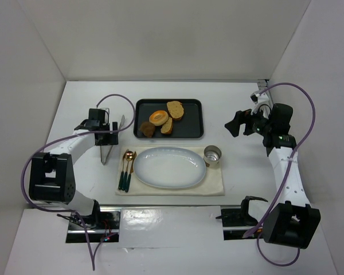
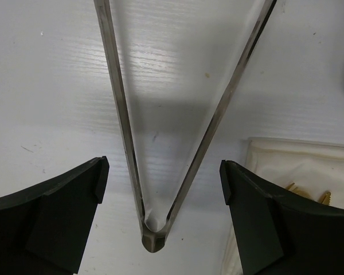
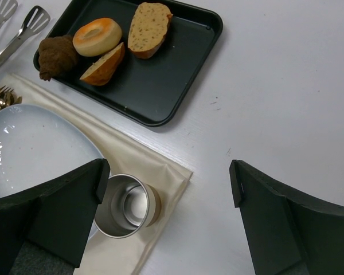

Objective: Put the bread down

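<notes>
Overhead, the small narrow oval bread slice with tan crumb and golden-brown crust [image 1: 167, 126] lies in the black rectangular tray [image 1: 189, 124]. It leans against the orange ring-shaped bun [image 1: 158, 118], with a larger pale slice [image 1: 175, 109] behind it and a dark brown lump [image 1: 147, 130] at the tray's near-left corner. Nearer me, a white oval plate [image 1: 169, 167] sits on a cream cloth mat [image 1: 215, 184], with gold cutlery on green handles [image 1: 126, 171] to its left and a small metal cup [image 1: 212, 155] to its right. My left gripper [image 1: 105, 136] is over the steel tongs [image 1: 108, 153] left of the tray. The right gripper [image 1: 238, 123] hangs well off to the tray's right.

On the left wrist camera the jaws are spread wide, one finger on either side of the tongs' joined end — neither touches it.

On the right wrist camera the jaws are wide as well, with nothing between them. The bread rests in the tray against the bun — well away from these fingers.
</notes>
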`<state>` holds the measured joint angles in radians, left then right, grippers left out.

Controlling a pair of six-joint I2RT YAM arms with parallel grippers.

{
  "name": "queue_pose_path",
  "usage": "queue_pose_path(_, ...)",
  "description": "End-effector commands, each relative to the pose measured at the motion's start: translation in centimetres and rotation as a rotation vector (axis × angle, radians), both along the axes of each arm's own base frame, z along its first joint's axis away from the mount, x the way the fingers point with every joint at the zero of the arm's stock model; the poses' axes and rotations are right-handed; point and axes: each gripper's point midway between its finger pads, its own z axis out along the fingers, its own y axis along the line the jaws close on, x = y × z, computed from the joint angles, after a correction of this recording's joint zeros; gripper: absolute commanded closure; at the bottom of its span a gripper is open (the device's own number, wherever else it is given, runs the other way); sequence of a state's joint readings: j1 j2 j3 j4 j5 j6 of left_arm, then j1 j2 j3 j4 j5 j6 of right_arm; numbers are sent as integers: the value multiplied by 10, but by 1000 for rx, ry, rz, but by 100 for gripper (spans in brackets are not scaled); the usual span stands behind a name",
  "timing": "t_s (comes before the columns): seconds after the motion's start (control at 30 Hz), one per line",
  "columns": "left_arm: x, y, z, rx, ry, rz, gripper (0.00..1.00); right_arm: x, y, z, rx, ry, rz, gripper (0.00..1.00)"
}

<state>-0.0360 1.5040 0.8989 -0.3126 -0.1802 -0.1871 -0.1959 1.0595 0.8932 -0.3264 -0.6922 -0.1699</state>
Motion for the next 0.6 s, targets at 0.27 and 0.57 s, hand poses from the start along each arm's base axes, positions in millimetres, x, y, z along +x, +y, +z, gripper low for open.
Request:
queue_pose_path(0.27, 4, -7, -19, -45, 66, -59, 4, 3, -1, 8, -17, -25, -1, 1)
queue_pose_path(0.57, 0, -1, -34, -47, 114, -39, 8, 3, -1, 8, -17, -25, -1, 1)
